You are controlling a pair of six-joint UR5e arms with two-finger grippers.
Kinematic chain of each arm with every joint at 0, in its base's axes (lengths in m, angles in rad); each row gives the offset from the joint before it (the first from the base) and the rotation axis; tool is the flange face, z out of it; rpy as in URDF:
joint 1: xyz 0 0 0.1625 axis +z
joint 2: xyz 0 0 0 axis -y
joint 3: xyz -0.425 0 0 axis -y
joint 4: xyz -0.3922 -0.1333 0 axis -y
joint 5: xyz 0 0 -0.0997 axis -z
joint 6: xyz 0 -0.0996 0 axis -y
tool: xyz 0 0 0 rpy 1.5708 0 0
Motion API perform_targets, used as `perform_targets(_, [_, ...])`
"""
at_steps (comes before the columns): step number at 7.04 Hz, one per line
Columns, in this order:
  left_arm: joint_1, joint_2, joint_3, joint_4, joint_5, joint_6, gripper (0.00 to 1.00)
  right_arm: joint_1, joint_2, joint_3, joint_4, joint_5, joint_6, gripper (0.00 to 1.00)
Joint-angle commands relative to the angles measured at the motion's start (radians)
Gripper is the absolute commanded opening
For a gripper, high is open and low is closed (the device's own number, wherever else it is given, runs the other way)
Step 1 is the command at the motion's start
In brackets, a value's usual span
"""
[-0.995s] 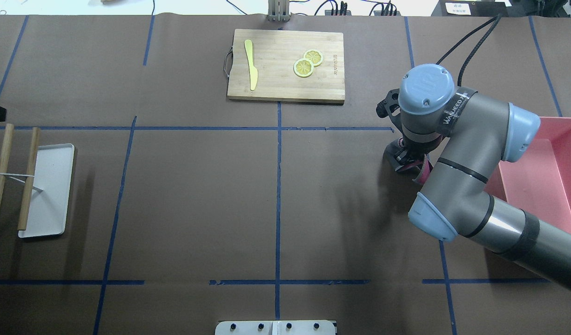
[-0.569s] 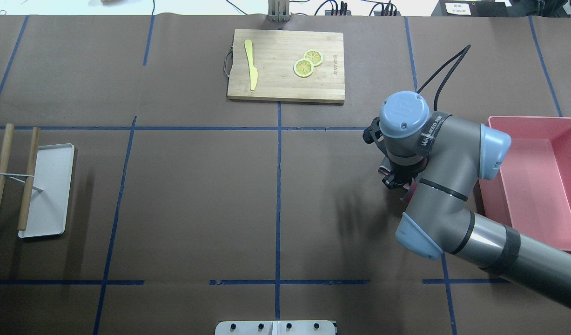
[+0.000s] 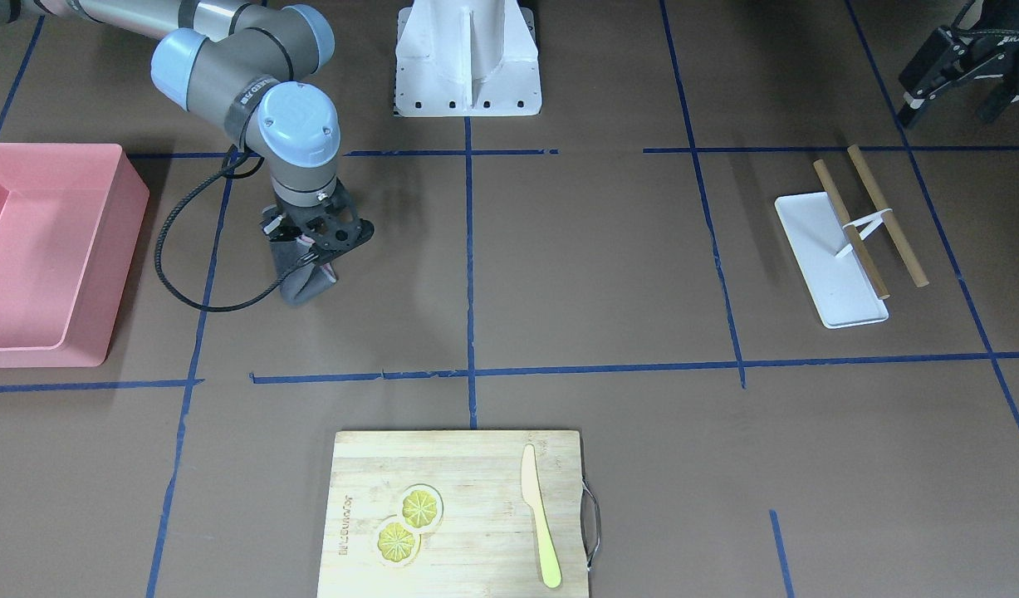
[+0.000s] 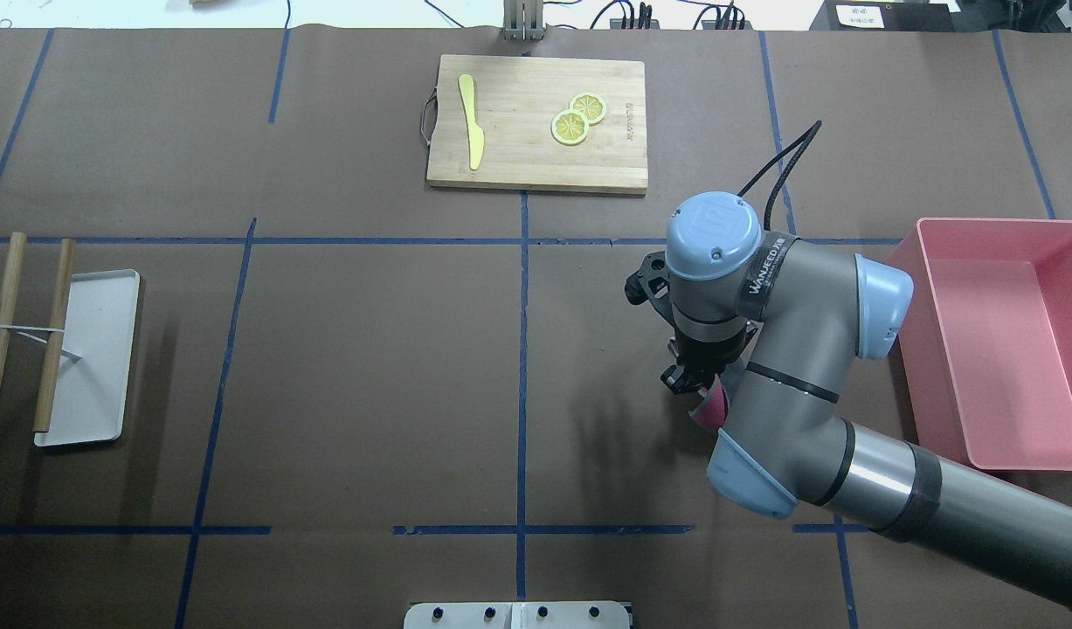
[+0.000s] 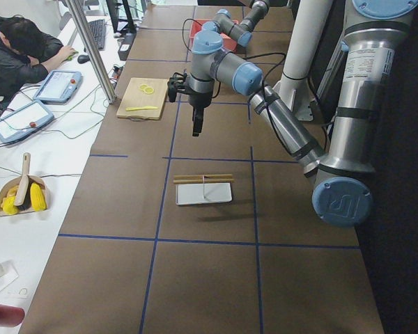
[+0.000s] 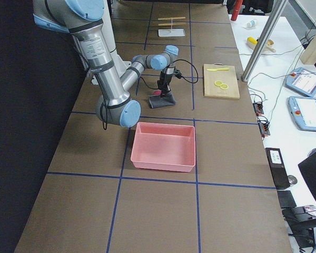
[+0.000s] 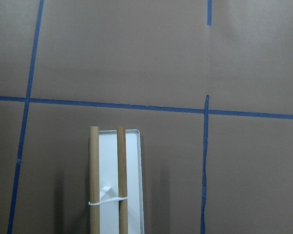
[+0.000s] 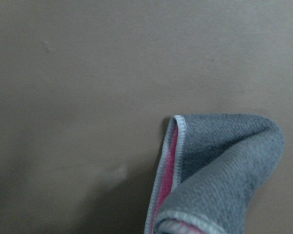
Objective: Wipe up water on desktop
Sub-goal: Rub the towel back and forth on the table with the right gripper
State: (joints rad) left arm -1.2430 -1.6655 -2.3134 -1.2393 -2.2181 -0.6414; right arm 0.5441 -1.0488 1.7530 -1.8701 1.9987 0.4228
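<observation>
The desktop [image 4: 370, 376] spans the whole work area as a brown surface divided by blue tape lines. The right gripper [image 3: 316, 241] is pointed straight down over the desktop, right of the centre tape line and just left of the pink bin [image 4: 1016, 349]. It is clenched on a cloth [image 3: 303, 282], which is grey on the outside and pink on the inside. The cloth hangs from the jaws, and in the exterior right view its lower part is seen spread on the desktop. In the right wrist view a folded corner of the cloth is shown with its pink lining exposed along the hem. The left gripper [image 3: 957, 91] is held high over the left end of the desktop. Its fingers are seen spread apart, with nothing held between them. Below it, a white tray [image 4: 99, 349] lies flat. Two wooden sticks [image 4: 57, 332], held up by a white stand, are placed lengthwise above the tray. At the far side, near the centre line, a bamboo cutting board [image 4: 518, 157] carries a yellow knife [image 4: 472, 122] on its left part and two lemon slices [image 4: 570, 127], which overlap, on its right part.
</observation>
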Motion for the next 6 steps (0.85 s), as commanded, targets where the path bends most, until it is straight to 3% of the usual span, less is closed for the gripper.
perform_targets(1, [-0.007,0.001,0.0,0.0,0.005,0.032,1.0,-0.029,0.003,0.045,0.04,0.078,0.022,0.03])
perform_targets(4, [-0.023,0.003,0.0,0.0,0.003,0.039,1.0,-0.066,0.0,0.068,0.094,0.091,0.067,0.03])
perform_targets(6, [-0.032,0.079,0.017,0.001,0.003,0.121,1.0,-0.015,-0.014,0.053,0.101,0.088,0.057,0.02])
